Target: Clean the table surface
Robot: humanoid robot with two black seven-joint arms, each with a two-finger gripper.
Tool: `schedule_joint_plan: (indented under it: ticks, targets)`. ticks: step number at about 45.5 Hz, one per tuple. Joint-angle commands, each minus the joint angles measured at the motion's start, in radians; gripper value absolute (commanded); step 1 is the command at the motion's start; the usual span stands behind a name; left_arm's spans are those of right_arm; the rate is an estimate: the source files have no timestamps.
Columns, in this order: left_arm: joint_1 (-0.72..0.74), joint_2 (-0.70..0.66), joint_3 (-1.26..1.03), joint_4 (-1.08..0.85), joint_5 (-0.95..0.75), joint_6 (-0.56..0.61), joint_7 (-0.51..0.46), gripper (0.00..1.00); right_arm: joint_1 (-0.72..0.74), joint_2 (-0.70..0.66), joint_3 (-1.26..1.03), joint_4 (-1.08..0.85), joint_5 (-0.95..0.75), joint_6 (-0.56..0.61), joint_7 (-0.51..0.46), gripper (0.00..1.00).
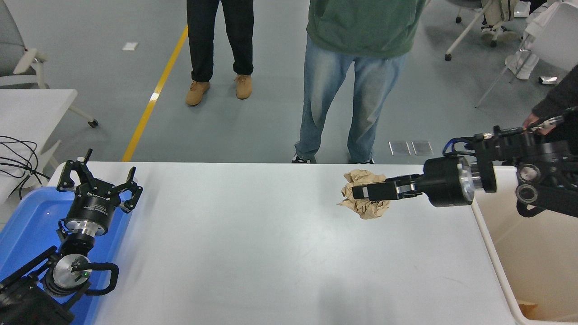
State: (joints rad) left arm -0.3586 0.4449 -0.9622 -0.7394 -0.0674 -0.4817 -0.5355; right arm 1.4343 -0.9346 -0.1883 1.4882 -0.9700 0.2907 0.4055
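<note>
The white table surface point(253, 243) fills the lower half of the head view. My right gripper point(361, 192) comes in from the right edge and is shut on a crumpled brown paper ball point(363, 201), holding it raised over the table's far right part. My left gripper point(97, 180) is parked at the lower left with its fingers spread open and empty, over the blue tray.
A blue tray point(27, 225) lies at the table's left edge. A large cream bin point(537, 257) stands off the right end. Two people point(352, 76) stand at the far side; another person's hand point(535, 121) shows at the right. A smaller white table point(31, 108) stands far left.
</note>
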Motion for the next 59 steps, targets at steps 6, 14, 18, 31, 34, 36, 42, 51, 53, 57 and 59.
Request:
schedule_joint_plan:
  ticks: [6, 14, 18, 31, 34, 36, 42, 51, 53, 57, 59]
  targets:
    - [0.000, 0.000, 0.000, 0.000, 0.000, 0.000, 0.000, 0.99, 0.005, -0.234, 0.105, -0.048, 0.224, 0.081, 0.004, 0.00]
    - [0.000, -0.002, -0.001, 0.000, 0.000, 0.000, 0.000, 0.99, 0.001, -0.326, 0.105, -0.095, 0.367, 0.076, 0.029, 0.00]
    - [0.000, 0.000, 0.000, 0.000, 0.000, 0.000, 0.000, 0.99, -0.005, -0.365, 0.101, -0.115, 0.427, 0.077, 0.047, 0.00]
    - [0.000, 0.000, 0.000, 0.000, 0.000, 0.000, 0.000, 0.99, -0.182, -0.317, 0.102, -0.416, 0.600, 0.085, 0.059, 0.00]
    - [0.000, 0.000, 0.000, 0.000, 0.000, 0.000, 0.000, 0.99, -0.227, -0.288, 0.104, -0.502, 0.634, 0.100, 0.067, 0.00]
    - [0.000, 0.000, 0.000, 0.000, 0.000, 0.000, 0.000, 0.99, -0.253, -0.261, 0.105, -0.560, 0.655, 0.113, 0.067, 0.00]
    - [0.001, 0.000, 0.000, 0.000, 0.000, 0.000, -0.001, 0.99, -0.333, -0.176, 0.107, -0.761, 0.749, 0.176, 0.068, 0.00]
    - [0.000, 0.000, 0.000, 0.000, 0.000, 0.000, 0.000, 0.99, -0.472, -0.034, 0.108, -1.003, 0.824, 0.208, 0.068, 0.00]
    - [0.001, 0.000, 0.000, 0.000, 0.000, 0.000, 0.000, 0.99, -0.515, -0.001, 0.108, -1.054, 0.846, 0.206, 0.068, 0.00]
    - [0.000, 0.000, 0.000, 0.000, 0.000, 0.000, 0.000, 0.99, -0.618, 0.109, 0.122, -1.193, 0.893, 0.206, 0.067, 0.00]
    - [0.000, 0.000, -0.001, 0.000, 0.000, 0.000, 0.000, 0.99, -0.647, 0.160, 0.131, -1.252, 0.906, 0.206, 0.067, 0.00]
